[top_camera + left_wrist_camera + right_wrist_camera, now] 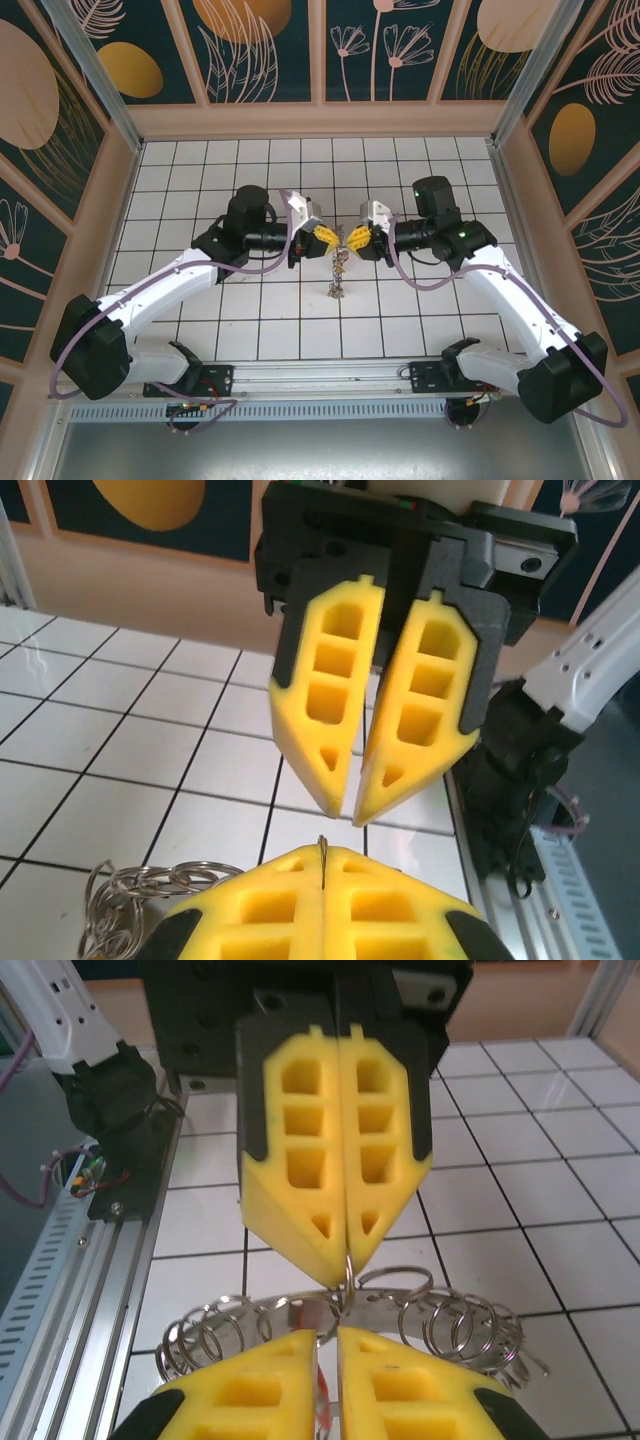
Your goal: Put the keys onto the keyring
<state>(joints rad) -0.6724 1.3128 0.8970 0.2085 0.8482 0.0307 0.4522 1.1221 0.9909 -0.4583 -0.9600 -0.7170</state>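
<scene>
"How many arms?"

"Two, with one gripper on each: the left gripper and the right gripper. Each has two yellow fingers, so four fingers in all."

"And rings?"

"One keyring. It is fringed with small wire loops, and they overlap too much for an exact count."

"What about the keys?"

"They hang as one little cluster, too small to count."

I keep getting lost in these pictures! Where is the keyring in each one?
Top view: keyring dangles mid-picture.
Left wrist: keyring, bottom left corner.
Right wrist: keyring across the lower middle.
Shared landmark: the left end effector, shut on it.
</scene>
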